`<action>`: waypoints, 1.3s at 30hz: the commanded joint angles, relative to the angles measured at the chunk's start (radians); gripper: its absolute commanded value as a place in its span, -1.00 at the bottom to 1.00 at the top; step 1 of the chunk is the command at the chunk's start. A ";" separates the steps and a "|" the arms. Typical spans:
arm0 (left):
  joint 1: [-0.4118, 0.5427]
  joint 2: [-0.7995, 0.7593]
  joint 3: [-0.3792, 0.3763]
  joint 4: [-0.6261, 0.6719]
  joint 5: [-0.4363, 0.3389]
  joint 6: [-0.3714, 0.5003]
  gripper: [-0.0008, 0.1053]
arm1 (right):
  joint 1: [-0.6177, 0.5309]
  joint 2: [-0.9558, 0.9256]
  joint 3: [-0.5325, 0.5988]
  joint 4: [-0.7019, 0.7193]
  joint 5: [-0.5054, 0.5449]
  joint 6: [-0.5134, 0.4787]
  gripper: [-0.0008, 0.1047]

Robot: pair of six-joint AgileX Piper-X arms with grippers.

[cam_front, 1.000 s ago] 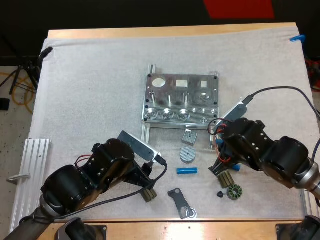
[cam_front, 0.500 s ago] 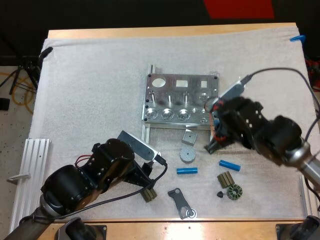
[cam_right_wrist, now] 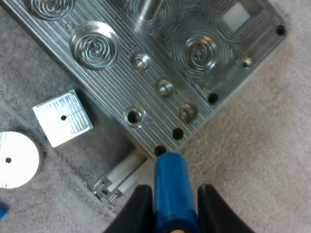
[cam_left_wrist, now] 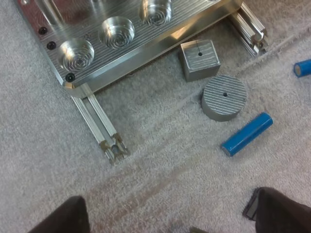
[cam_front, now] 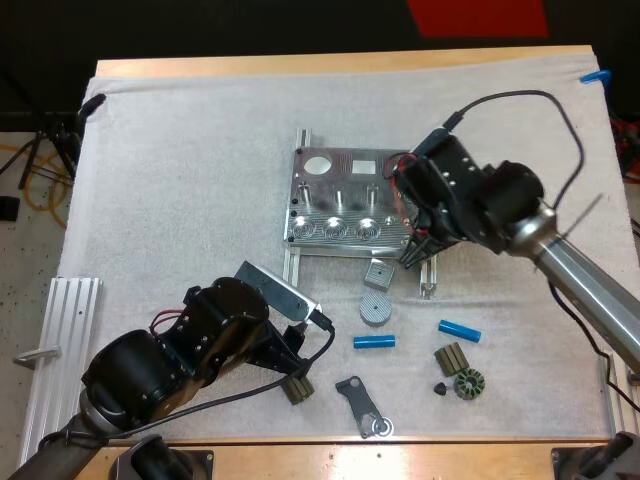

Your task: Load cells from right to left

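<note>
Where the wooden counter (cam_front: 340,62) carries a white mat (cam_front: 180,180), a metal fixture (cam_front: 360,200) lies near the middle. The right gripper (cam_right_wrist: 170,194) hangs over the fixture's near right corner, clamped on a blue cylinder (cam_right_wrist: 169,177). The left gripper (cam_left_wrist: 175,216) hovers spread and empty by the mat's front. Two loose blue cylinders (cam_front: 374,341) (cam_front: 459,330) lie on the mat in front of the fixture

A robotics lab or workshop: a wooden tabletop (cam_front: 350,64) under a white mat (cam_front: 180,170), a machined metal fixture (cam_front: 345,205), a ribbed aluminium rail (cam_front: 60,345), and loose cables (cam_front: 28,165) on the floor beside it.
</note>
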 commanded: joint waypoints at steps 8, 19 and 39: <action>-0.005 -0.006 -0.006 -0.006 -0.021 -0.006 0.31 | -0.003 0.122 -0.033 -0.007 0.055 -0.062 -0.89; -0.005 -0.006 -0.006 -0.006 -0.021 -0.006 0.31 | -0.028 0.195 -0.033 -0.089 0.064 -0.077 -0.89; -0.005 -0.006 -0.006 -0.006 -0.021 -0.006 0.31 | -0.118 0.206 -0.033 -0.139 -0.084 -0.031 -0.89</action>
